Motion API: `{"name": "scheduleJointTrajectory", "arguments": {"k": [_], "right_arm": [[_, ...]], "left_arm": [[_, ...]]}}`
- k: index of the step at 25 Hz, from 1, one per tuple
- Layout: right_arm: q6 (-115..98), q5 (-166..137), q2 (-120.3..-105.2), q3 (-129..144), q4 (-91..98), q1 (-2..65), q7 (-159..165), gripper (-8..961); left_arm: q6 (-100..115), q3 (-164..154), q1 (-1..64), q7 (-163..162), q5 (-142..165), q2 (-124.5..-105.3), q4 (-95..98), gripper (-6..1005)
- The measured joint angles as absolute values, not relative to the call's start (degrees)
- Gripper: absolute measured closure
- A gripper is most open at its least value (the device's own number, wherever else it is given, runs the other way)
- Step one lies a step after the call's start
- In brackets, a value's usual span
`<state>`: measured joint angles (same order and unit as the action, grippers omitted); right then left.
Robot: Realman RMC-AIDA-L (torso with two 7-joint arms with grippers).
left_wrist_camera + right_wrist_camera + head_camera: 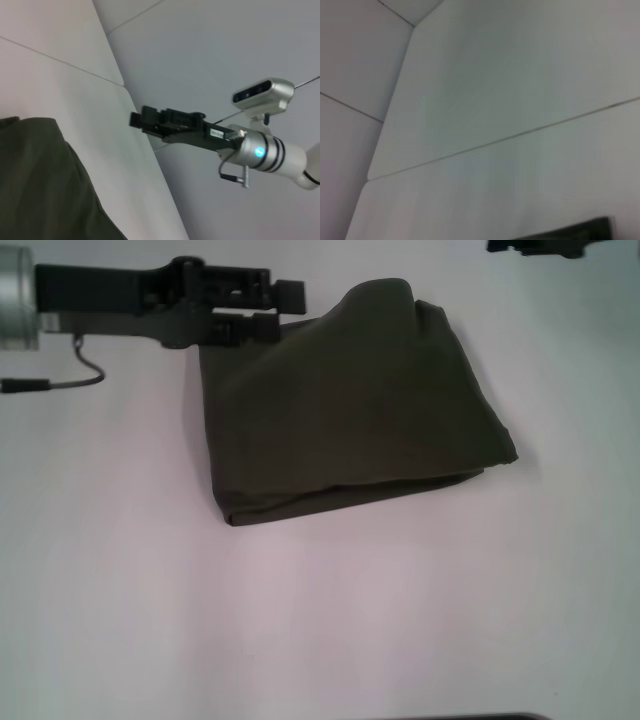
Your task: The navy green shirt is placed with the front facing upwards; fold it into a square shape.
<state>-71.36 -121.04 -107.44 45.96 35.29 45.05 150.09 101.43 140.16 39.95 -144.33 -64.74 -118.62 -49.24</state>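
On the white table (pixel 120 590), the navy green shirt (pixel 350 400) lies folded into a rough, lopsided block at the middle. The left gripper (pixel 290 310) hovers at its far left corner, fingers wide apart, pinching nothing. The right gripper (pixel 540 246) sits at the far edge, its state untellable. A careless withdrawal could snag that raised fold and spoil the square.

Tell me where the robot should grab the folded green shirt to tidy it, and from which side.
Probably the raised far edge of the shirt, to the right of the left gripper. The cloth humps up there, giving fingers an edge to pinch; come in from the left. Elsewhere it lies flat on the table.
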Motion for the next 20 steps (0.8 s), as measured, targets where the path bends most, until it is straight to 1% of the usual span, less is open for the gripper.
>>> {"name": "scheduleJointTrajectory", "arguments": {"k": [2,4,6,8,10,17,20], "right_arm": [[-73.6,-120.9,-107.35,45.8,37.4,43.3,150.2,524],[-75.2,-120.8,-107.13,45.5,38.4,42.1,149.9,525],[-76.8,-120.9,-106.65,45.4,38.7,41.5,149.6,525],[-78.6,-121.1,-106.21,45.8,38.8,41.4,149.6,526],[-80.0,-121.1,-106.06,46.2,38.9,41.8,149.6,526],[-82.9,-121.6,-106.3,49.7,38.4,45.1,150.5,528],[-85.9,-123.9,-106.43,50.3,37.9,46.9,151.9,528]], "left_arm": [[100.3,139.1,40.7,-144.7,-64.5,-118.52,-49.1,307],[99.8,138.5,41.0,-144.8,-64.5,-118.02,-49.1,319],[99.6,138.0,41.2,-145.0,-64.4,-116.83,-48.7,330],[99.7,137.8,41.3,-146.0,-64.4,-115.76,-48.2,425],[99.8,137.7,41.3,-147.0,-64.4,-115.19,-48.0,520],[100.1,137.7,41.2,-148.9,-64.3,-114.94,-47.9,785],[100.1,138.2,40.7,-149.4,-64.4,-114.54,-47.9,866]]}}
